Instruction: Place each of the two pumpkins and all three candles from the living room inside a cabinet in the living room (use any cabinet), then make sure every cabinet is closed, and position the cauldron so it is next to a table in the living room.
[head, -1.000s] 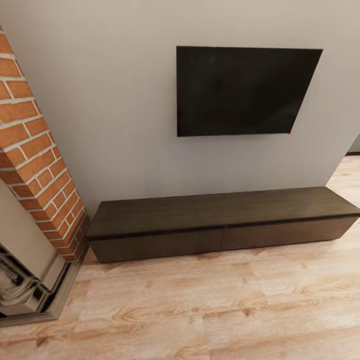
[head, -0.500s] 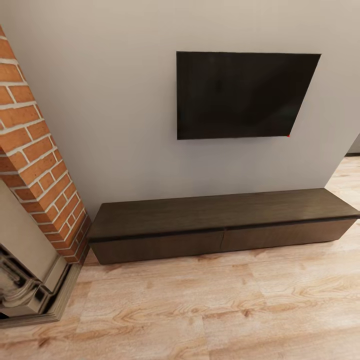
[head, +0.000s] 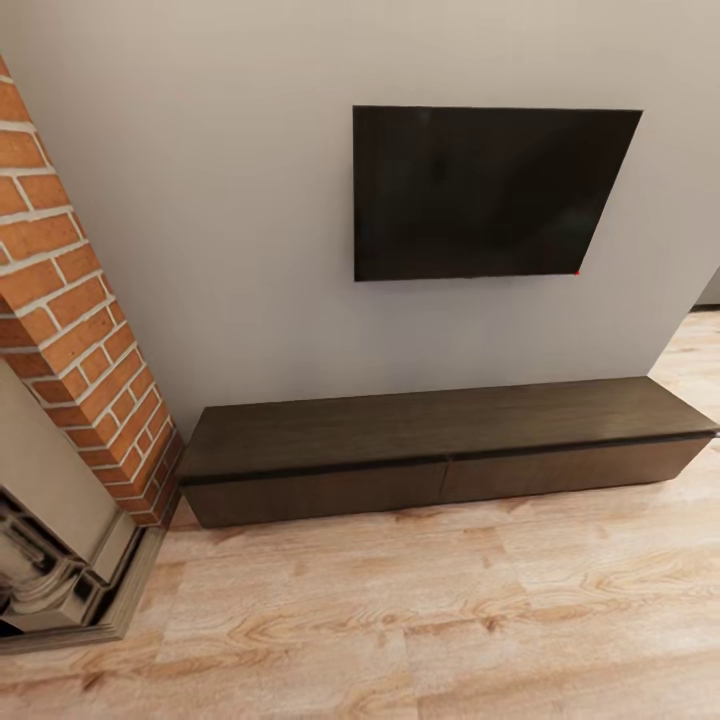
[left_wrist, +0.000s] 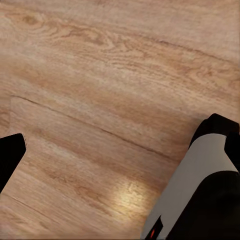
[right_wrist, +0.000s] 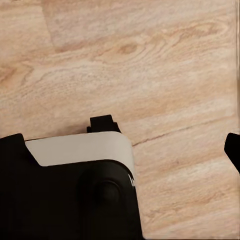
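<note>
Fingers of either arm cannot be judged for opening: the left wrist view has one dark finger tip (left_wrist: 9, 157) at its edge over the wood floor (left_wrist: 100, 75), beside a white and black part of the robot's body (left_wrist: 200, 190), and the right wrist view has a dark tip (right_wrist: 233, 150) at its edge, with nothing seen held. From the head view, the cabinet (head: 440, 450) stands low against the grey wall (head: 220, 220), both drawers shut and its flat top bare. Above it hangs a dark television (head: 490, 190). Just beside the cabinet's left end rises a brick fireplace (head: 70, 340).
</note>
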